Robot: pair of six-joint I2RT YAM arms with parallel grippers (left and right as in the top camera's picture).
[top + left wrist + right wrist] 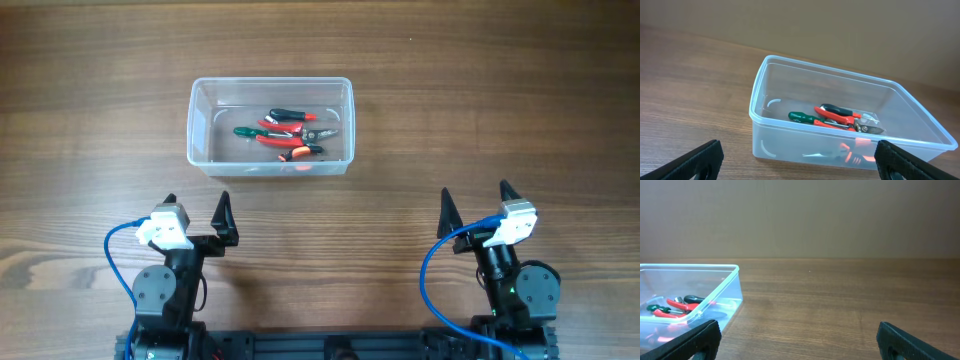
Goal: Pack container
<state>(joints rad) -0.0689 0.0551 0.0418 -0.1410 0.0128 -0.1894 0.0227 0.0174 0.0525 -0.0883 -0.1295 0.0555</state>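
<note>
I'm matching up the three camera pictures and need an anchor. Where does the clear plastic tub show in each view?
Overhead: the tub sits above the middle, a little to the left.
Left wrist: the tub fills the middle and right of the picture.
Right wrist: the tub is in the lower left corner, cut off by the picture's edge.
Shared landmark: the green-handled tool lying inside it shows in all three views.
</note>
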